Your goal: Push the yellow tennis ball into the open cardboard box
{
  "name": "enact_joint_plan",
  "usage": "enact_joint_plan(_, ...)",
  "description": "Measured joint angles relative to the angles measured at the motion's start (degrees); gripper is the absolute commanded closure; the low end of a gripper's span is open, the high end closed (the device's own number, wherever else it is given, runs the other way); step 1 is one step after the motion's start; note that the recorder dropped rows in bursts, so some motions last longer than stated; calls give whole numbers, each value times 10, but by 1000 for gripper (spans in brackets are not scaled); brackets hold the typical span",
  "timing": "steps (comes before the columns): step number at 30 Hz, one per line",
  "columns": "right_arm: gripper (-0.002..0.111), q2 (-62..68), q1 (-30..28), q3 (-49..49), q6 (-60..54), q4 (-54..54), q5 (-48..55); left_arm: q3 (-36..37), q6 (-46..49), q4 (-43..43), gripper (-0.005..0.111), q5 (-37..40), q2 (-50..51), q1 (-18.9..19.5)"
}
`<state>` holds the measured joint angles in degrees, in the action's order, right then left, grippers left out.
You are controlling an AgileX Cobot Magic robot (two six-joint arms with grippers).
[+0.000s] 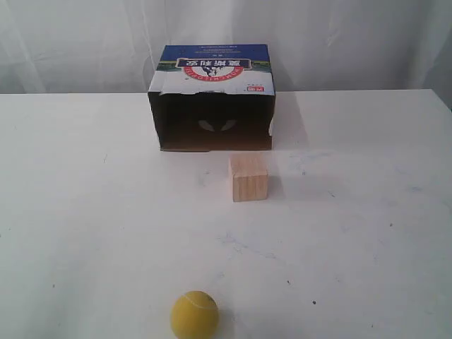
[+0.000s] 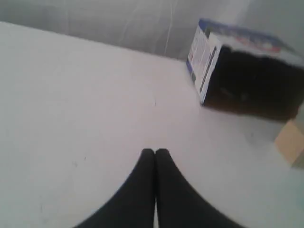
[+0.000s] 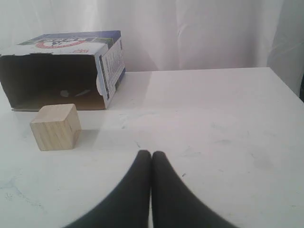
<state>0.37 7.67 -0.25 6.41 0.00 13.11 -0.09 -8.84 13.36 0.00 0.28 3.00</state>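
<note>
A: What sits closest in the exterior view?

B: The ball [image 1: 194, 315]. It is yellow, at the near edge of that view and a little left of centre. It rests on the table and touches nothing else.

A: And the biggest thing?

B: The table [image 1: 85, 212], white with a few faint scuffs, fills most of the view. Next in size is the box [image 1: 212, 99], at the far side in front of a pale curtain [image 1: 70, 42]. Its dark hollow mouth faces the ball, and its blue top carries a red-and-white logo.

A: So where is the ball relative to the box?

B: Well apart from it, across the table. The cube [image 1: 248, 178], pale wood, stands between them. It is just in front of the right half of the mouth, not touching the box. The ball lies left of the cube.

A: The grippers?

B: The left gripper [image 2: 155, 152] has its black fingers pressed together with nothing between them. It hangs over the table with the box ahead. The right gripper [image 3: 151, 154] is closed tight the same way, holding nothing. The cube and the box mouth lie ahead of it.
</note>
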Motion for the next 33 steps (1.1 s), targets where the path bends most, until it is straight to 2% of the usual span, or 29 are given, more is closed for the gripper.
enact_joint_plan(1,108,0,0,0,0,0,0,0,-35,6,107,-79,0,0)
enact_joint_plan(2,108,0,0,0,0,0,0,1,-73,9,107,-210,-1,0)
enact_joint_plan(4,108,0,0,0,0,0,0,-18,-83,39,107,-343,-1,0)
enact_joint_plan(7,108,0,0,0,0,0,0,-104,-33,78,107,-332,49,0)
enact_joint_plan(10,108,0,0,0,0,0,0,-191,21,64,107,-270,129,0)
enact_joint_plan(13,108,0,0,0,0,0,0,-281,43,-19,107,-172,236,0)
enact_joint_plan(15,108,0,0,0,0,0,0,-350,51,-94,107,-52,324,0)
enact_joint_plan(17,108,0,0,0,0,0,0,-407,64,-130,107,84,406,-1)
enact_joint_plan(21,108,0,0,0,0,0,0,-482,88,-134,107,362,562,-1)
enact_joint_plan(24,108,0,0,0,0,0,0,-495,153,-41,107,462,610,-1)
enact_joint_plan(26,108,0,0,0,0,0,0,-495,248,68,107,494,615,-1)
enact_joint_plan(29,108,0,0,0,0,0,0,-479,405,287,107,530,614,-1)
enact_joint_plan(31,108,0,0,0,0,0,0,-448,523,419,107,548,613,-2)
enact_joint_plan(33,108,0,0,0,0,0,0,-404,629,514,107,555,612,-3)
